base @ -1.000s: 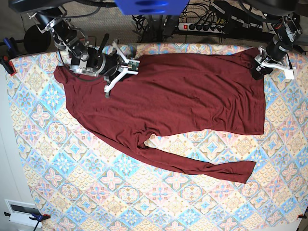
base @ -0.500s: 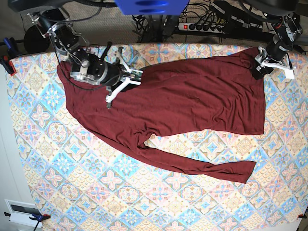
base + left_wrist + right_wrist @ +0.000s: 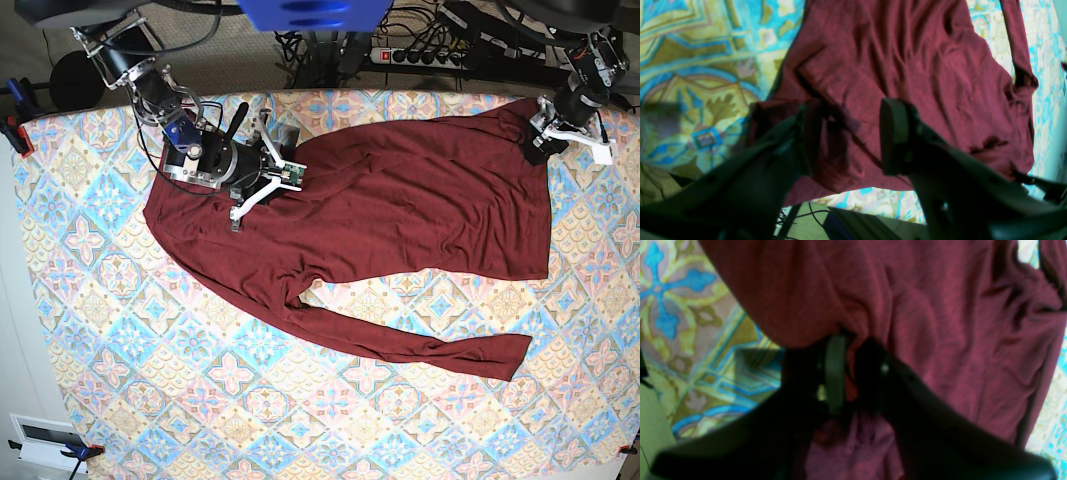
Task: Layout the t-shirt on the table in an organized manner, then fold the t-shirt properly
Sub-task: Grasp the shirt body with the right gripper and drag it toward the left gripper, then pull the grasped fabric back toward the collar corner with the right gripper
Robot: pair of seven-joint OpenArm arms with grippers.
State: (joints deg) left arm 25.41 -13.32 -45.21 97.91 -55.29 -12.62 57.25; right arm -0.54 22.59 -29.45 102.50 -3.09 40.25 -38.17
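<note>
Since the earlier frames, the right gripper (image 3: 262,178) had travelled inward across the table (image 3: 120,300), dragging the near shoulder edge of the t-shirt (image 3: 400,200) with it, so that the cloth's outer corner, once out by the table's edge, lay closer to the middle. The left gripper (image 3: 540,140) had not shifted; it sat at the same far corner of the garment.

In the right wrist view, the right gripper (image 3: 853,373) had its jaws close together with a fold of maroon fabric bunched between them, though the fingers (image 3: 835,373) looked to be starting to part; I would judge the pinch was loosening, and whether it truly gripped I could not tell. In the left wrist view, the left gripper (image 3: 850,133) stood part open, its two fingers (image 3: 893,133) resting down on the cloth with a band of shirt between them but nothing pinched.

As for progress, only the laying-out was under way. Ahead of the right claw, the shirt's body stretched fairly flat toward the left claw, and one long sleeve trailed diagonally off to the side, across the table's middle. The other sleeve could not be made out. Wrinkles remained near both claws. No fold had been made; smoothing, squaring the sleeves and all the folding were left.
</note>
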